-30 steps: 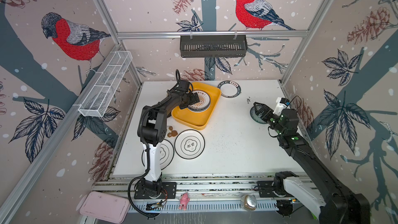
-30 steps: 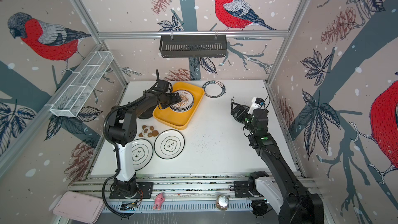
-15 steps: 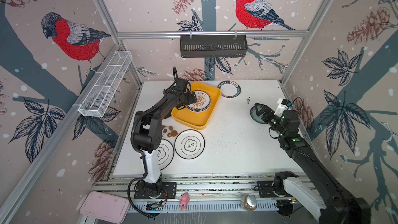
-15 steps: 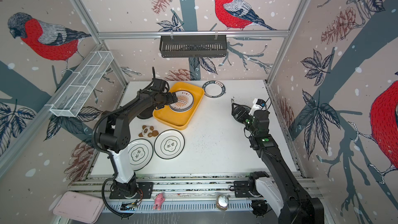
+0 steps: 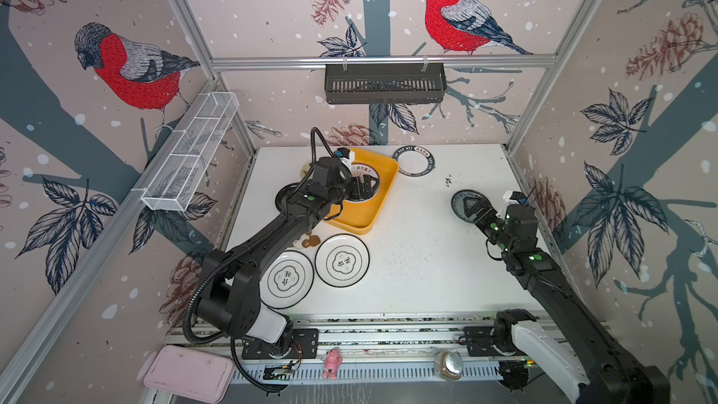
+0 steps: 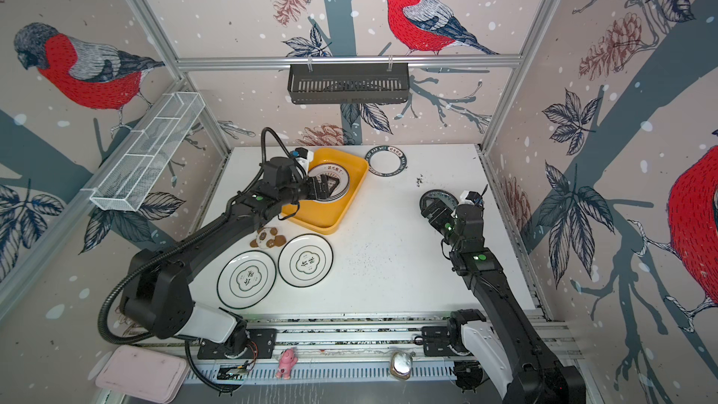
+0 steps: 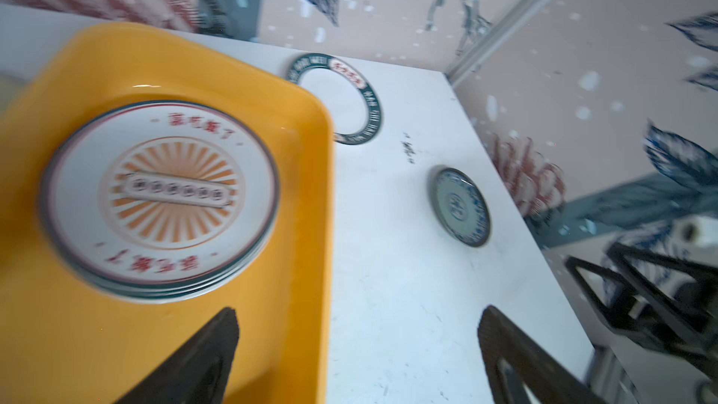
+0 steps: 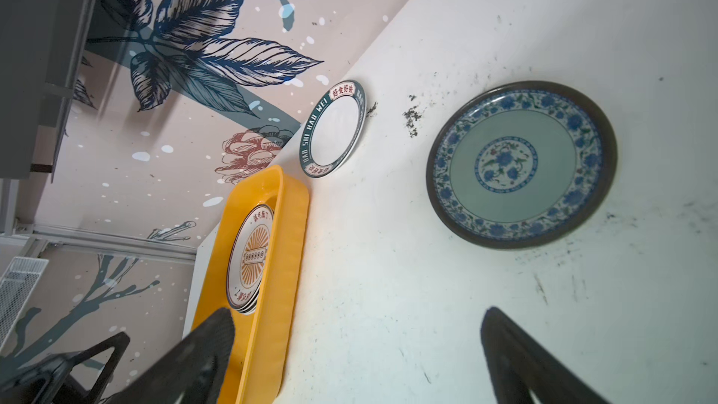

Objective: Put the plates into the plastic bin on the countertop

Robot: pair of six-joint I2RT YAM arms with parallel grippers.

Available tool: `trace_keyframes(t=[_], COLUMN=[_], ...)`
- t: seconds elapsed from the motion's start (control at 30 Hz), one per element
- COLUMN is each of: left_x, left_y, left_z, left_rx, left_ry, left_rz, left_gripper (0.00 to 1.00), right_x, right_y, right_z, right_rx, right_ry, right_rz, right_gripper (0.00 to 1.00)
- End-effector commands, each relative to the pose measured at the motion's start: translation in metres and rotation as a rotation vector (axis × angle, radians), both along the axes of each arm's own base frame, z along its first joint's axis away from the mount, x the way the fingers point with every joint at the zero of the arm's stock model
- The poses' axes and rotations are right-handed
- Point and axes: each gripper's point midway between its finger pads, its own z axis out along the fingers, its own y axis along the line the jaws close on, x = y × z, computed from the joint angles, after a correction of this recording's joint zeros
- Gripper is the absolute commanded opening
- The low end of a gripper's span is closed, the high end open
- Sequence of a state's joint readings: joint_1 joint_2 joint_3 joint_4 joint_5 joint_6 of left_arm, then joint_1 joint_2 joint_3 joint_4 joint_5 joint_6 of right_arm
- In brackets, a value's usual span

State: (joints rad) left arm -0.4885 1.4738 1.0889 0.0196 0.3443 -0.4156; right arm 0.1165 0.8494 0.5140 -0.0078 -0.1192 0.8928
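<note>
The yellow plastic bin [image 5: 375, 207] stands at the back left of the white countertop [image 5: 419, 266] and holds a stack of plates topped by an orange sunburst plate [image 7: 159, 196]. My left gripper [image 5: 363, 188] hovers open and empty over that stack. A teal patterned plate [image 8: 520, 165] lies near the right edge, and my right gripper [image 5: 472, 209] hangs open just in front of it, apart from it. A lettered-band plate [image 5: 413, 161] lies to the right of the bin's back end. Two black-rimmed white plates [image 5: 342, 260] [image 5: 285, 277] sit at the front left. A black plate [image 5: 285, 198] is partly hidden by the left arm.
A small panda toy [image 5: 307, 242] lies between the bin and the front plates. A black slotted basket [image 5: 384, 83] hangs on the back wall and a white wire basket [image 5: 190, 157] on the left wall. A pink tray [image 5: 186, 373] lies below the countertop's front rail.
The left arm's elbow has swung down toward the front left while its gripper stays over the bin. The right gripper has shifted slightly toward the front.
</note>
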Motion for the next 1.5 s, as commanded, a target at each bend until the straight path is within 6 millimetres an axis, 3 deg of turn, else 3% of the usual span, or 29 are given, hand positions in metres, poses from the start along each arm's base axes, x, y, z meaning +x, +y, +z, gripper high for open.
trace_keyframes(t=[0.0, 0.27, 0.5, 0.7, 0.8, 1.17, 1.47], left_x=[-0.031, -0.063, -0.057, -0.049, -0.047, -0.037, -0.02], left_y=[-0.054, -0.114, -0.146, -0.168, -0.173, -0.167, -0.153], left_z=[0.035, 0.025, -0.002, -0.024, -0.027, -0.034, -0.036], left_rx=[-0.082, -0.13, -0.163, -0.179, -0.185, -0.14, -0.157], left_ry=[-0.197, -0.23, -0.159, -0.102, -0.091, -0.085, -0.067], left_rz=[-0.214, -0.385, -0.451, -0.491, -0.504, -0.468, -0.419], left_gripper=[0.96, 0.96, 0.96, 0.96, 0.96, 0.95, 0.95], right_x=[-0.004, -0.004, 0.003, 0.007, 0.018, 0.058, 0.073], right_y=[-0.01, -0.033, -0.061, -0.092, -0.103, -0.104, -0.11], right_z=[-0.011, -0.041, -0.078, -0.098, -0.101, -0.136, -0.162], right_rx=[0.013, -0.034, -0.001, -0.046, -0.046, -0.005, -0.004], right_ry=[0.036, 0.133, 0.252, 0.305, 0.312, 0.408, 0.469], right_rz=[-0.062, -0.144, -0.176, -0.236, -0.232, -0.152, -0.163], right_gripper=[1.0, 1.0, 1.0, 1.0, 0.99, 0.75, 0.61])
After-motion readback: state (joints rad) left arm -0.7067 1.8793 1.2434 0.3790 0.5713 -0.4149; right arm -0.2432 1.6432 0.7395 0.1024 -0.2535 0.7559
